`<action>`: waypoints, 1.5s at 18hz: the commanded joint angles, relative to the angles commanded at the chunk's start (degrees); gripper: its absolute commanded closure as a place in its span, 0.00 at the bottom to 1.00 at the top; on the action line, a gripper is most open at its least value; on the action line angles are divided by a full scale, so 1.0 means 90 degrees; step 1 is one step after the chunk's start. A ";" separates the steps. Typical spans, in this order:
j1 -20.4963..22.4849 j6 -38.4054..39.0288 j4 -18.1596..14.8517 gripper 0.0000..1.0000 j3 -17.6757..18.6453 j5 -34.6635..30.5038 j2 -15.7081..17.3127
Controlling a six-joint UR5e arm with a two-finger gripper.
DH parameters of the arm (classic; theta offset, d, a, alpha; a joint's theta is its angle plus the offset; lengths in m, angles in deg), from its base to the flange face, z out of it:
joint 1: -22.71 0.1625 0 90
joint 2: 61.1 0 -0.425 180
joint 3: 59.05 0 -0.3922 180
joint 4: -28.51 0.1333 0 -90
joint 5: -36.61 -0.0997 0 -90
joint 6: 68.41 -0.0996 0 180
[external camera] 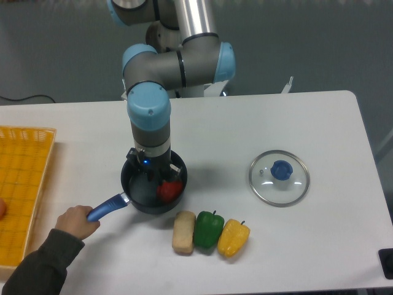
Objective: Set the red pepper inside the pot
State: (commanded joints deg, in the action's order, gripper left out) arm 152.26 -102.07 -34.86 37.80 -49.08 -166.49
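Observation:
The red pepper [170, 190] lies inside the pot [136, 204], against its right wall. The pot is a dark round saucepan at the table's left middle, with a blue handle [106, 206] pointing down-left. My gripper [151, 176] hangs straight down over the pot's middle, just left of and above the pepper. Its fingers stand apart and hold nothing; the wrist body partly hides them.
A person's hand [77, 220] holds the pot handle. A beige block [183, 231], a green pepper [207, 228] and a yellow pepper [233, 237] lie in a row just below the pot. A glass lid [279, 177] lies at the right. A yellow basket [21, 190] sits at the left edge.

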 joint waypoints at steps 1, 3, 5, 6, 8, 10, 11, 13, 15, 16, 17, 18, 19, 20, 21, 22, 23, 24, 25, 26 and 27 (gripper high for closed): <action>0.0019 -0.0019 -0.0010 0.41 0.0000 -0.0010 0.0039; 0.0078 -0.0029 -0.0039 0.32 0.0000 -0.0175 0.0127; 0.0127 -0.0194 -0.0126 0.15 -0.0010 -0.0331 0.0186; 0.0224 -0.0369 -0.0204 0.01 -0.0039 -0.0390 0.0244; 0.0419 -0.0702 -0.0341 0.00 -0.0049 -0.0410 0.0371; 0.0634 -0.0966 -0.0410 0.00 -0.0068 -0.0410 0.0440; 0.0770 -0.1122 -0.0410 0.00 -0.0068 -0.0410 0.0469; 0.0995 -0.1473 -0.0410 0.00 -0.0078 -0.0410 0.0479; 0.1219 -0.1844 -0.0400 0.00 -0.0078 -0.0400 0.0479; 0.1346 -0.2068 -0.0391 0.00 -0.0078 -0.0400 0.0479; 0.1454 -0.2341 -0.0391 0.00 -0.0078 -0.0400 0.0469; 0.1561 -0.2586 -0.0371 0.00 -0.0088 -0.0400 0.0469; 0.1659 -0.2733 -0.0342 0.00 -0.0098 -0.0391 0.0450; 0.1776 -0.2908 -0.0322 0.00 -0.0146 -0.0381 0.0430; 0.1855 -0.3123 -0.0322 0.00 -0.0185 -0.0381 0.0411; 0.1913 -0.3309 -0.0332 0.00 -0.0253 -0.0391 0.0362; 0.2020 -0.3436 -0.0332 0.00 -0.0341 -0.0400 0.0236; 0.2128 -0.3515 -0.0361 0.00 -0.0429 -0.0391 0.0167; 0.2187 -0.3564 -0.0352 0.00 -0.0478 -0.0400 0.0089; 0.2236 -0.3690 -0.0342 0.00 -0.0479 -0.0400 0.0050; 0.2362 -0.3962 -0.0332 0.00 -0.0469 -0.0400 0.0040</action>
State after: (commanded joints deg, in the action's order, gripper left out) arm 173.51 -137.73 -37.85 33.58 -52.68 -166.13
